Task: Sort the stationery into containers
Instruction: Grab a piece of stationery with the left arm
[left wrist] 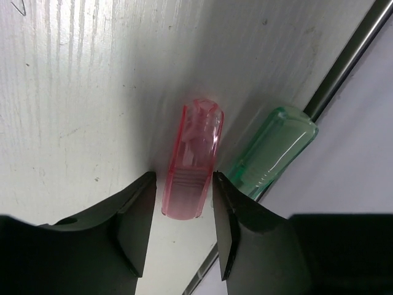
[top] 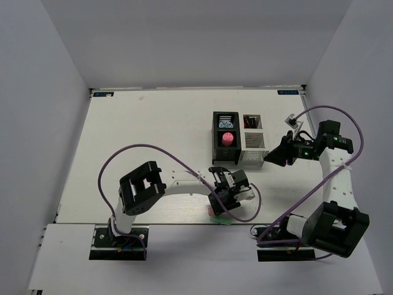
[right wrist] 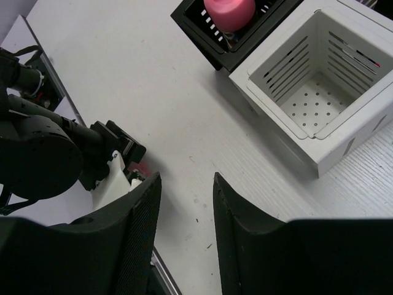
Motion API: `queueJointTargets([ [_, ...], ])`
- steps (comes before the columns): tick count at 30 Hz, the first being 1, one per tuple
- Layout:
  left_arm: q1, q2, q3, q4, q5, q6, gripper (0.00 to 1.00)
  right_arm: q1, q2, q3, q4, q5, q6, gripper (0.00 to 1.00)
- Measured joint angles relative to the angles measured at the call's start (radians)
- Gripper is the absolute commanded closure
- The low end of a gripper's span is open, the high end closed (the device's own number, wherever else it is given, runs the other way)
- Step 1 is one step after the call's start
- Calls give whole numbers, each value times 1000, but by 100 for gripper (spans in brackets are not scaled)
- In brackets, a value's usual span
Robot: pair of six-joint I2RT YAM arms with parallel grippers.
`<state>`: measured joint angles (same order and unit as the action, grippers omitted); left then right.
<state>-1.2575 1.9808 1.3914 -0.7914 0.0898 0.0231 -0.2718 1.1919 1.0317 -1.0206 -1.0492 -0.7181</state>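
A pink translucent piece [left wrist: 191, 163] lies flat on the white table by its near edge, with a green translucent piece [left wrist: 276, 144] just to its right. My left gripper [left wrist: 183, 184] [top: 220, 208] is low over them and open. Its fingers straddle the pink piece's near end, with a thin gap on the left side. The black bin [top: 225, 136] holds a pink round-topped item [right wrist: 229, 11]. Beside it, the white bin [right wrist: 319, 92] [top: 252, 150] shows a bare perforated floor. My right gripper [right wrist: 186, 181] [top: 270, 160] hovers open and holds nothing, right of the white bin.
A white compartment with dark sticks stands behind the white bin. The table's metal edge rail [left wrist: 344, 61] runs right beside the green piece. The left arm [right wrist: 43, 153] fills the near left of the right wrist view.
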Motion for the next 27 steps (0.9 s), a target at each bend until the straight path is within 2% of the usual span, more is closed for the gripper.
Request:
queueJointTargets([
  [4,1,8,8,-10,-23,5,47,-14,2,0,-28,-14,-27,57],
  [5,0,8,8,-10,-34,6,50,-18,2,0,-33,-17,-32,56],
  [6,-1,9,8,-10,-50,6,55,-23,2,0,-38,-21,-39,56],
  [8,-1,9,3,-5,-85,4,73,-30,2,0,-50,-26,-51,56],
  [9,-1,9,0,-3,-95,0,89,-34,2,0,-55,-29,-55,56],
  [11,-2,1,-13,11,-113,0,100,-42,2,0,-62,-31,-62,57],
  [14,5,-15,-34,30,-125,-9,100,-56,2,0,-74,-33,-73,62],
  [17,28,-41,-69,45,-135,-24,100,-68,2,0,-77,-27,-74,61],
  [18,40,-50,-76,45,-138,-30,100,-71,2,0,-76,-24,-71,48],
  [20,66,-67,-91,47,-153,-42,100,-77,-3,-9,-59,-14,-51,15],
  [21,77,-77,-92,42,-159,-47,100,-80,-11,-22,-38,-2,-39,11],
  [23,98,-114,-89,50,-172,-55,100,-87,-43,-69,21,25,-7,9],
  [24,105,-143,-87,61,-182,-59,100,-89,-65,-94,46,42,7,13],
  [27,108,-258,-80,141,-209,-69,100,-94,-137,-168,120,84,38,100],
])
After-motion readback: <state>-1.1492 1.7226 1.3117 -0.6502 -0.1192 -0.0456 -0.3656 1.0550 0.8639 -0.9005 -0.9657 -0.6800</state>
